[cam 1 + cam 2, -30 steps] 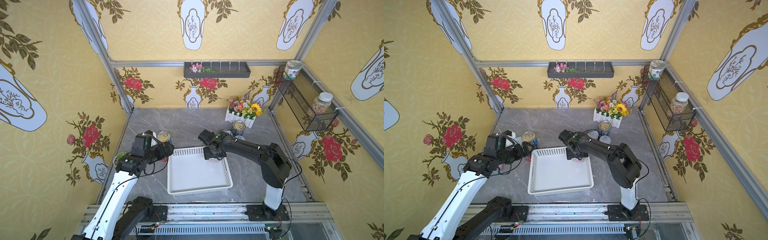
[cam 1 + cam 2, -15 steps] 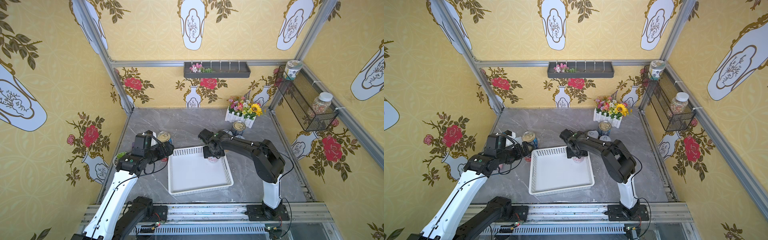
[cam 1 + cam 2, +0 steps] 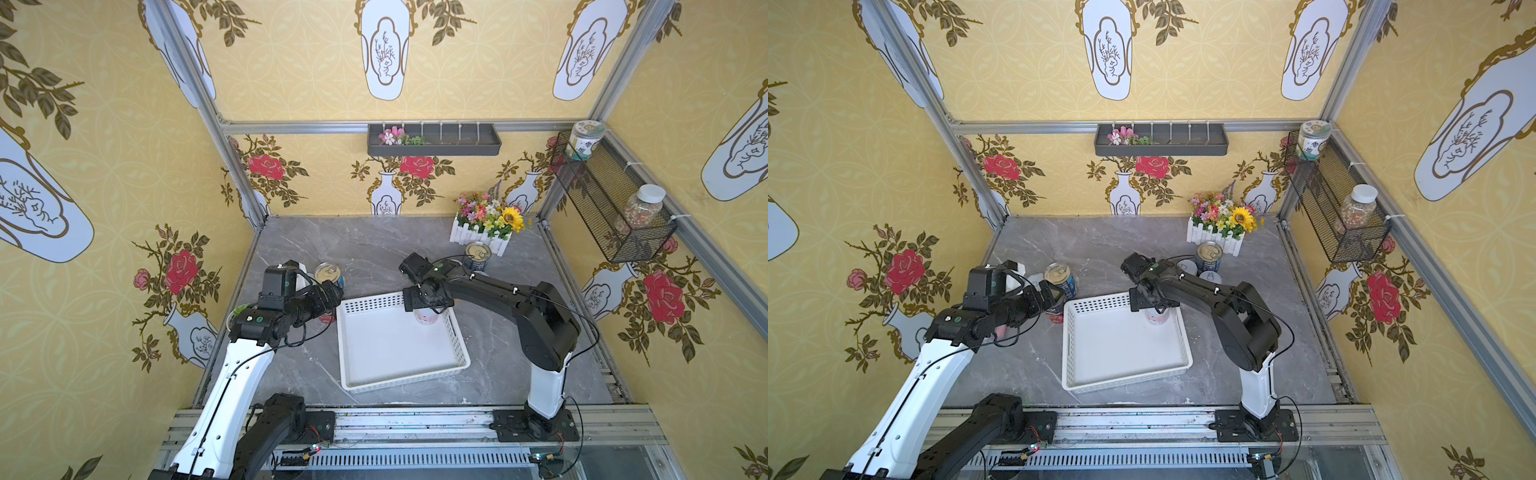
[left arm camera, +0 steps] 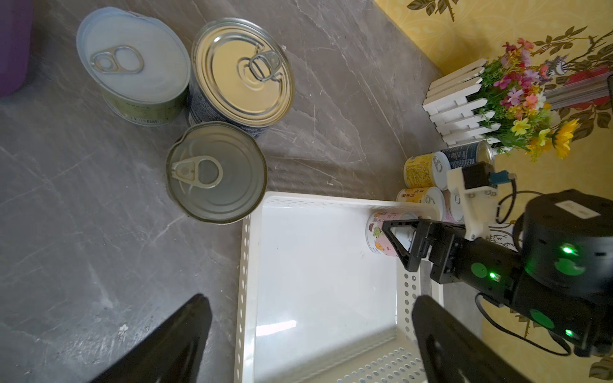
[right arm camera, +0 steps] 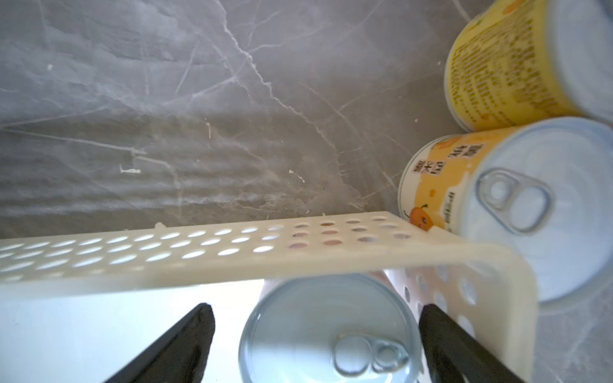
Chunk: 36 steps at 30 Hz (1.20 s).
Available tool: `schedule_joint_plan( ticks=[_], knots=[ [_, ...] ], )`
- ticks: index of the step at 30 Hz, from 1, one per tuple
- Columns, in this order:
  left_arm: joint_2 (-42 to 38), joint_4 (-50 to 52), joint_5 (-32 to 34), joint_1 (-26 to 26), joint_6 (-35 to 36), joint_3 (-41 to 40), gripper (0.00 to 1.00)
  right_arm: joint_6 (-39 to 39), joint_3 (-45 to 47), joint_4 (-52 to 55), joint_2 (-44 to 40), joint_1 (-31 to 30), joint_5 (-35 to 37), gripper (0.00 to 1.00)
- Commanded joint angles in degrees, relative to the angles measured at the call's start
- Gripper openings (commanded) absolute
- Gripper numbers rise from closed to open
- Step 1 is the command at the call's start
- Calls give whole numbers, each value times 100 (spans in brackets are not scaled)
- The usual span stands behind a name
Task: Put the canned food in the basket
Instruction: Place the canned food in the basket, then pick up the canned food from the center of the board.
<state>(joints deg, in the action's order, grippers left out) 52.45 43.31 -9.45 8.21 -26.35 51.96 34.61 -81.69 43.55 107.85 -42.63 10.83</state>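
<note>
1 pink can (image 3: 426,319) is seen standing upright inside the basket (image 3: 386,357), in its far corner on the right arm's side, close against the perforated walls. The right gripper (image 3: 427,308) is held directly above this can with its jaws parted. In the right wrist view a black finger (image 5: 179,348) is seen on each side of the white lid, 1 clear of the can and the other just beside it, so nothing is gripped. The left gripper (image 3: 332,297) is held wide open and empty, high over the tabletop (image 3: 374,249) just beside the basket's far left corner. 3 cans are grouped close together on the tabletop at that corner. A red can (image 3: 328,319) with a bare metal top is partly hidden under the left gripper in both top views and stands just beside the basket wall. A blue can (image 4: 242,73), also metal-topped, is placed behind it, and a green can (image 4: 132,63) with a white lid is set next to the blue can. Beyond the basket's far right corner more cans are stood on the tabletop: an orange can (image 5: 497,212) just outside the wall, a yellow can (image 5: 504,66) behind it, and a 2nd blue can (image 3: 478,254) right in front of the flower box (image 3: 484,226). These 6 cans are all outside the basket.
</note>
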Motion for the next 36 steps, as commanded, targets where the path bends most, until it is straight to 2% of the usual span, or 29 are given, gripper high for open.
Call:
schedule_joint_plan(
  ticks=[1,8,12,16,21,25,27,31,36],
  knots=[
    [51,-51,-79,-12,71,-11,100,4,111,15,-357,-78,63,100],
    [68,-42,-7,-12,60,-2,100,-5,373,100,-1381,-195,46,100],
    [114,-27,74,-12,14,-9,100,3,630,130,-2016,-77,413,99],
    [124,-15,211,-12,-37,-20,100,62,1275,-215,-2699,434,406,99],
    [208,-17,397,-12,-134,-27,100,36,2325,-1021,-3458,1359,25,98],
    [220,4,782,-12,-253,-67,100,-289,2832,-1394,-3766,1889,73,98],
    [131,-32,886,-12,-274,-81,100,-114,2885,-1272,-3789,2111,92,98],
    [92,-127,1067,-14,-266,-73,100,-100,2983,-1363,-3842,2185,-89,98],
    [741,-156,717,-12,-72,196,100,-42,3087,-1318,-3903,2338,-54,98]
  ],
)
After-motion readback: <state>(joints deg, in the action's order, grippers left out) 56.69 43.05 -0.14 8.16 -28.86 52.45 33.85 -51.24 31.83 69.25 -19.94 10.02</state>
